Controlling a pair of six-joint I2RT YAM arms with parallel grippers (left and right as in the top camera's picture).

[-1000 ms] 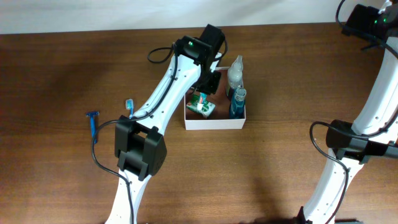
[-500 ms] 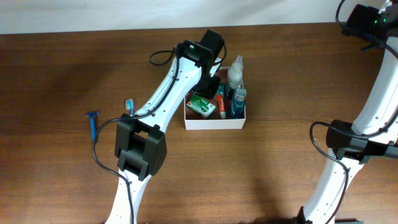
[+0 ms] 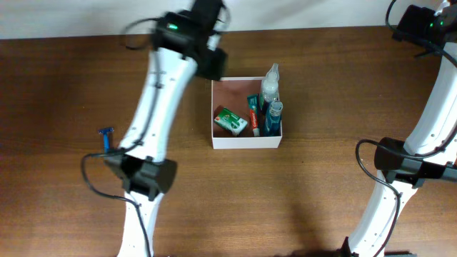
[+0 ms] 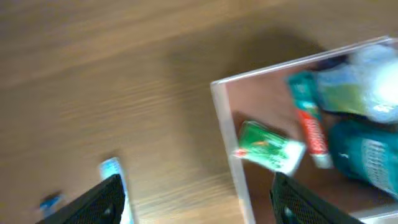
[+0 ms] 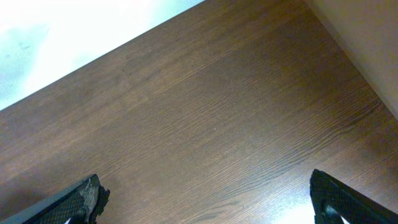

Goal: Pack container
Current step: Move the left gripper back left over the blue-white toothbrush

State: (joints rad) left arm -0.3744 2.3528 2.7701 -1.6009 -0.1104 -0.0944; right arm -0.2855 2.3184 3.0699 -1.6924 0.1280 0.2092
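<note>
The container [image 3: 246, 142] is a white-walled square box with a brownish-pink floor, at mid table. It holds a green box [image 3: 230, 120], a toothpaste tube [image 3: 253, 114], a clear spray bottle [image 3: 269, 84] and a blue bottle [image 3: 272, 118]. My left gripper [image 3: 212, 63], blurred by motion, hangs just beyond the box's back left corner. In the left wrist view my left gripper [image 4: 199, 208] is open and empty above the container's left wall [image 4: 225, 124], with the green box [image 4: 268, 146] to the right. My right gripper [image 5: 211, 205] is open over bare wood.
A blue razor [image 3: 106, 135] lies on the table at the left. A toothbrush head [image 4: 112, 169] shows by my left finger in the left wrist view; the left arm covers it from overhead. The right arm [image 3: 421, 25] stands at the far right edge.
The left gripper opened and left the toothpaste tube in the container, then swung up and left out of the box. The right arm has not moved.
</note>
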